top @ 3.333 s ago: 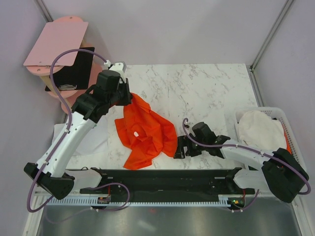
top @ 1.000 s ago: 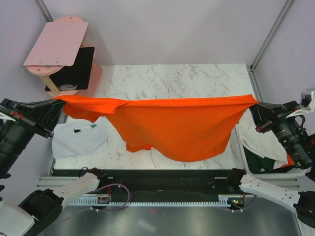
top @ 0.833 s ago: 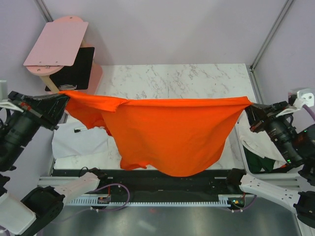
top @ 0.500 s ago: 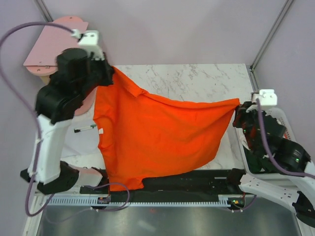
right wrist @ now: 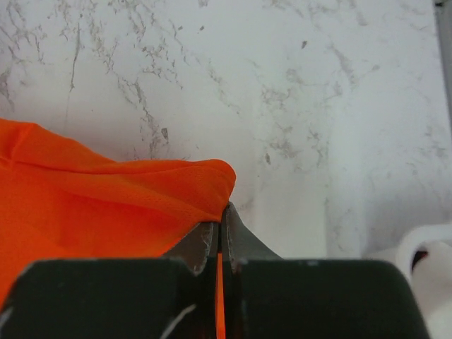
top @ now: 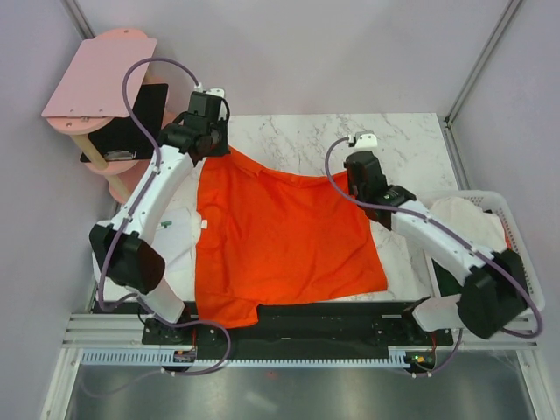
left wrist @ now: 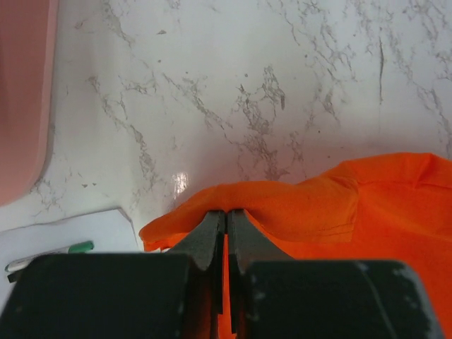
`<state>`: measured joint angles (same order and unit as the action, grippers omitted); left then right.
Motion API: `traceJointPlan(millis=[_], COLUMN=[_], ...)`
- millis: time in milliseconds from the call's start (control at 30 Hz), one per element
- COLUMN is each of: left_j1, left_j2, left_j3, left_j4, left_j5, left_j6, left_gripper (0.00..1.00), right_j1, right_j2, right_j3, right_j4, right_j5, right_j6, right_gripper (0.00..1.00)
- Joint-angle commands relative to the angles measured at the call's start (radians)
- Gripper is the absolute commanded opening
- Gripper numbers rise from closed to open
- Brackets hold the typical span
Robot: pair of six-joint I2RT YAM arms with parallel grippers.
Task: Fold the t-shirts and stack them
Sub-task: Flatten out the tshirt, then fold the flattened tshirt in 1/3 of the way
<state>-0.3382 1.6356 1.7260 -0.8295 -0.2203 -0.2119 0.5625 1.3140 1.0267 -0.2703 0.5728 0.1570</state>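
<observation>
Where wrist views show pinched edges, overhead shows the orange t-shirt [top: 280, 236] spread.

I see a robotics lab cell: bare lilac walls [top: 297, 52], metal frame posts [top: 479, 61], and a slotted rail [top: 306, 358] along the near edge of the table [top: 289, 140].

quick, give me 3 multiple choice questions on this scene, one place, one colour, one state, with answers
1. Where is the orange t-shirt? A hanging in air B spread on the table C rolled up
2. What colour is the cloth atop the basket? A white B blue C yellow
3. The left end effector is A wide open B shut on the t-shirt C out of view

A, it hangs from both grippers; A, white fabric tops the basket; B, its wrist view shows it pinching orange fabric.
</observation>
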Motion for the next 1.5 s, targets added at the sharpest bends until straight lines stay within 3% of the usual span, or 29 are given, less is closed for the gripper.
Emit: traceJointPlan(millis=[0, 267, 600, 667, 933, 1467], left_j1=[0.047, 0.077, 0.108, 0.113, 0.116, 0.113], left_j2=[0.102, 0.343, 0.658, 0.659, 0.432, 0.126], left_j3=[0.038, 0.23, 0.663, 0.672, 0.402, -0.087], left_j4=[0.145, 0.155, 0.014, 0.007, 0.041, 0.05], left_j5=[0.029, 0.053, 0.059, 0.058, 0.101, 0.147], left_j6=[-0.018, -0.018, 0.025, 0.025, -0.052, -0.13], left_gripper=[0.02, 0.02, 0.02, 0.02, 0.02, 0.02], right_j1=[-0.122, -0.357, -0.489, -0.493, -0.492, -0.483], right_j2=[0.194, 0.571, 0.863, 0.889, 0.834, 0.766], right_j3=[0.11, 0.372, 0.677, 0.703, 0.665, 0.627], right_j4=[0.204, 0.243, 0.137, 0.132, 0.137, -0.038], right_j5=[-0.263, -0.461, -0.57, -0.57, -0.628, -0.485], right_j6=[-0.013, 0.064, 0.088, 0.091, 0.087, 0.053], right_gripper=[0.0, 0.0, 0.0, 0.0, 0.0, 0.0])
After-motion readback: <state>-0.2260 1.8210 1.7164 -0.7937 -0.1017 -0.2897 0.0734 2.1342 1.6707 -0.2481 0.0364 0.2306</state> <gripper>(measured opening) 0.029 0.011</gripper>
